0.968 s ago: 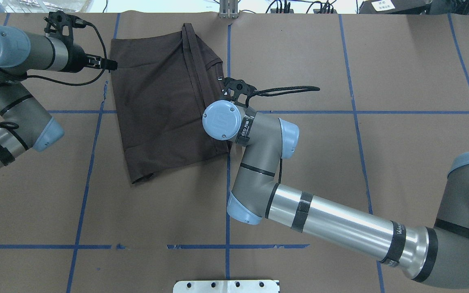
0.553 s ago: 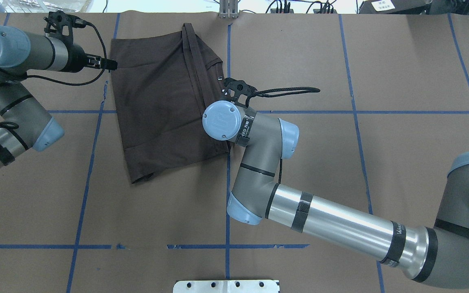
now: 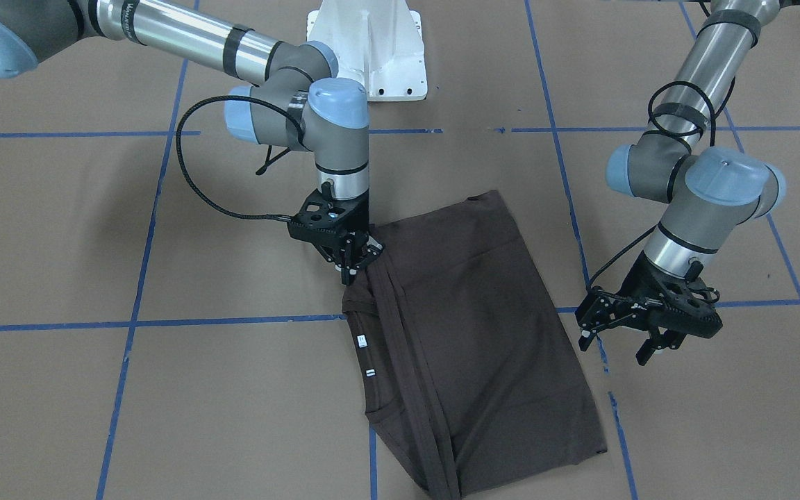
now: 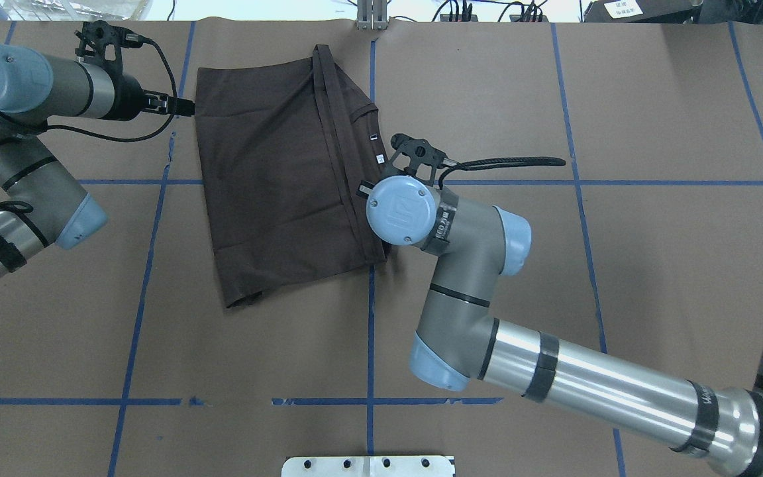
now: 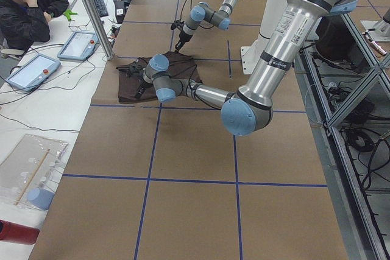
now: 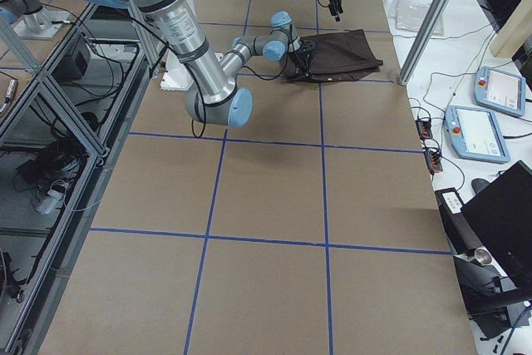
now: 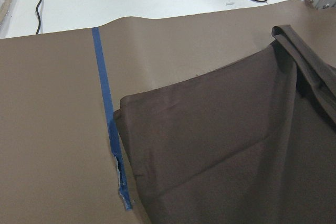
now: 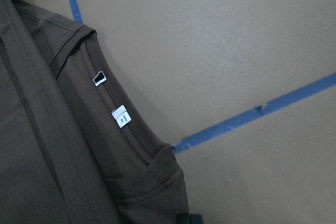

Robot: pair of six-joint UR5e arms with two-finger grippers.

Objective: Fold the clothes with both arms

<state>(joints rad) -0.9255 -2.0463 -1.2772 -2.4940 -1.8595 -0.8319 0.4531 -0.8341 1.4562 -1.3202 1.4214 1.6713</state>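
Overhead exterior view: the folded dark brown T-shirt [image 4: 275,172] lies on the tabletop [image 4: 620,265] between both end effectors. In the front-facing view, the right end effector [image 3: 357,262] has its fingers pinched together on the T-shirt's edge near the neck labels, with fabric bunched up to it. The left end effector [image 3: 615,342] hangs just beside the opposite edge, fingers spread, holding nothing.

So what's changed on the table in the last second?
The right gripper, shut on the shirt's edge, moved toward the robot's right and slightly back toward its base. It dragged the whole shirt that way, away from the left gripper. The left gripper, open and off the cloth, kept its place. The shirt's fold looks unchanged.
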